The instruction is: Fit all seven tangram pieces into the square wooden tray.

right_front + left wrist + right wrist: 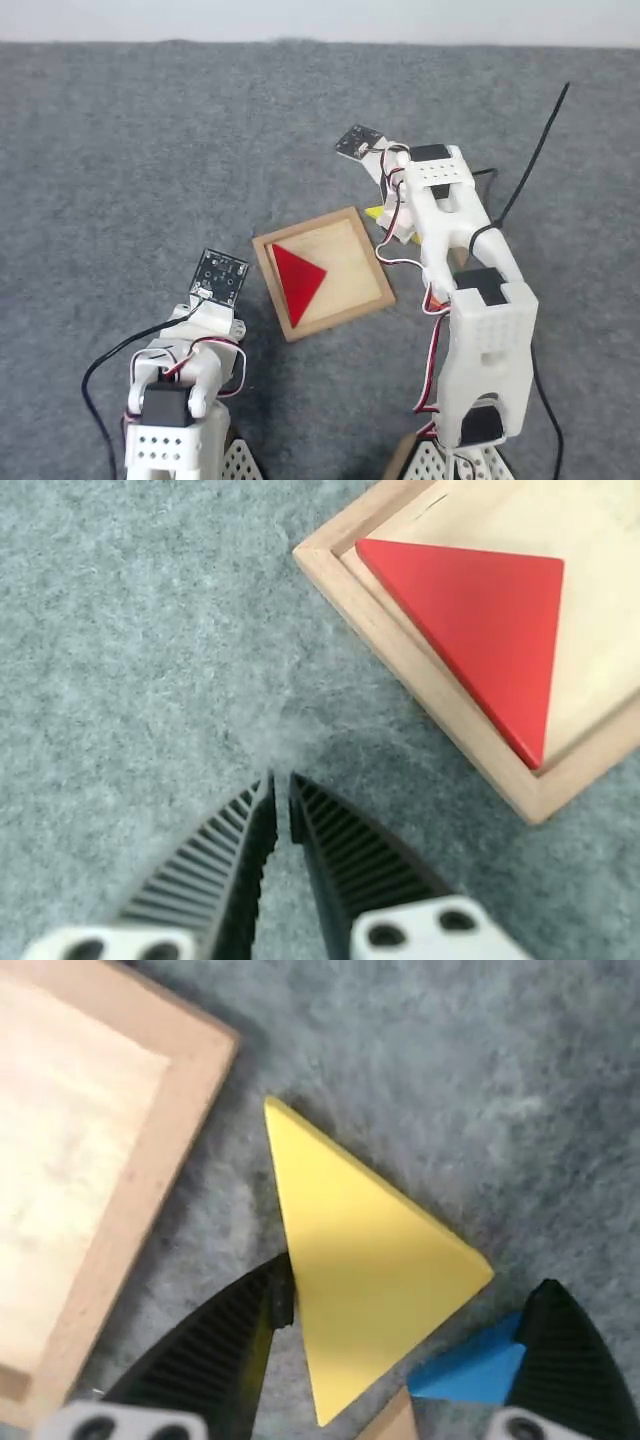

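Grey felt desk (120,150) carries tray (342,317), red triangle (295,277) inside its left part. Left gripper (280,790) near-left of tray, fingers clenched, empty. Right gripper (412,1290) has fingers spread astride yellow triangle (365,1260), just right of tray.

One tray (304,225), several tangram pieces (295,275) (365,1270) (470,1370)

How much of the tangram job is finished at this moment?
Done: the red triangle lies in the tray. In hand: the right jaws stand open on either side of the yellow triangle, on the carpet beside the tray. Remaining: that piece, a blue piece beside it, and the rest of the seven. The left jaws are shut above the carpet near the tray.
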Motion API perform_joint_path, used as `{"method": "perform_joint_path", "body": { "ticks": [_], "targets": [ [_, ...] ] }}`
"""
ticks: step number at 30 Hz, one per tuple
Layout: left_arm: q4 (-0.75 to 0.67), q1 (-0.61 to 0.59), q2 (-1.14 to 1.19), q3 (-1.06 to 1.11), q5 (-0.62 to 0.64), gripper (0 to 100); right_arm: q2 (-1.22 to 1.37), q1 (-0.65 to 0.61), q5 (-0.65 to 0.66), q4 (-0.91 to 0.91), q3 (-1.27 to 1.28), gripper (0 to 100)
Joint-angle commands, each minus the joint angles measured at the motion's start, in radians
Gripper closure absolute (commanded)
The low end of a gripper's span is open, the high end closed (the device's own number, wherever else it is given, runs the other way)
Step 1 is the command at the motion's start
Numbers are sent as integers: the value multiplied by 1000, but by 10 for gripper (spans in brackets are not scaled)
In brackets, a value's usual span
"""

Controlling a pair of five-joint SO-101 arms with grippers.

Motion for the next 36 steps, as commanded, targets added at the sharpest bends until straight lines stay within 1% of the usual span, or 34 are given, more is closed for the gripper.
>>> {"method": "perform_joint_path", "body": {
  "ticks": [1,6,13,19,22,26,30,36],
  "targets": [
    [3,-6,-17,-10,-8,978,-25,22,32,-8,-51,649],
    [3,-6,-17,-10,-8,978,-16,25,34,-50,-51,654],
    [3,-6,-17,-10,-8,978,-13,24,101,-51,-44,728],
    [3,-6,-17,-10,-8,978,-13,30,127,-24,-37,735],
    [3,-6,-17,-10,-8,978,-15,31,117,4,-35,735],
    [3,-6,-17,-10,-8,978,-31,45,32,7,-40,735],
    [3,-6,-17,-10,-8,978,-88,47,3,24,-40,735],
    [3,-6,-17,-10,-8,978,-220,-1,-6,110,-40,735]
  ]
}}
